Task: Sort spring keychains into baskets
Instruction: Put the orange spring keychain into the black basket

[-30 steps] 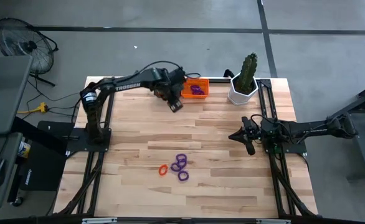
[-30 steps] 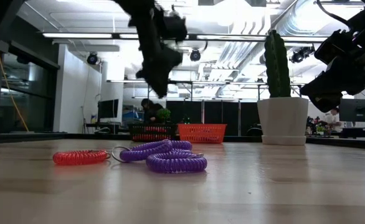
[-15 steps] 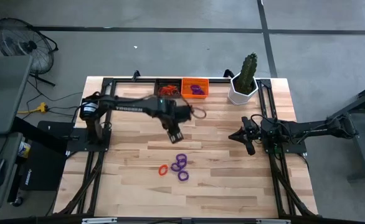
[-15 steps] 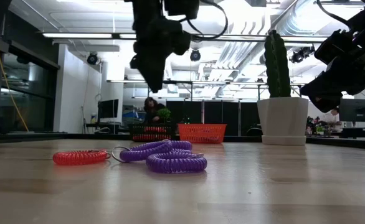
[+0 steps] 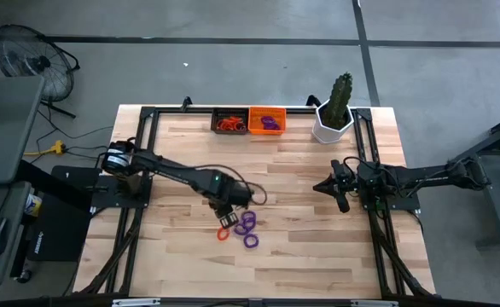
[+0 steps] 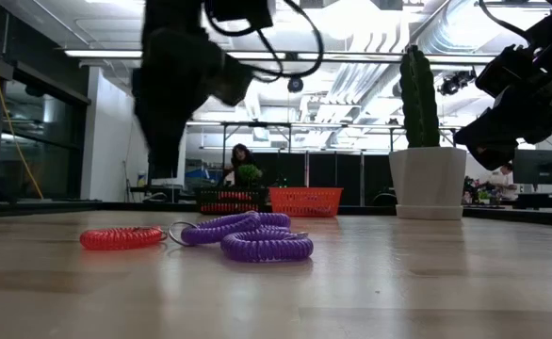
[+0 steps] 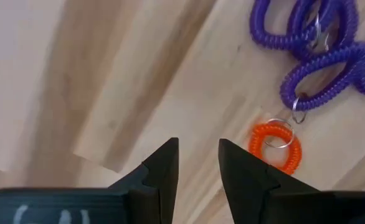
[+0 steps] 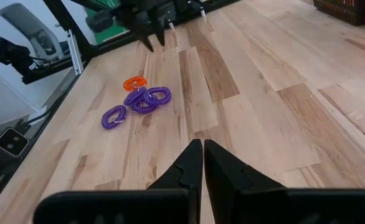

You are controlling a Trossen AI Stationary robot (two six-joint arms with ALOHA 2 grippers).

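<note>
- The left claw is hovering with fingers parted and nothing between them, just beside the small orange coiled plastic keychain.
- It should be descending straight over that coil, clear of the purple coiled keychains tangled close beyond it.
- Far from this claw, the black mesh basket is holding orange coils; the touching orange mesh basket, purple ones.
- The right claw is waiting clenched, well apart.
</note>
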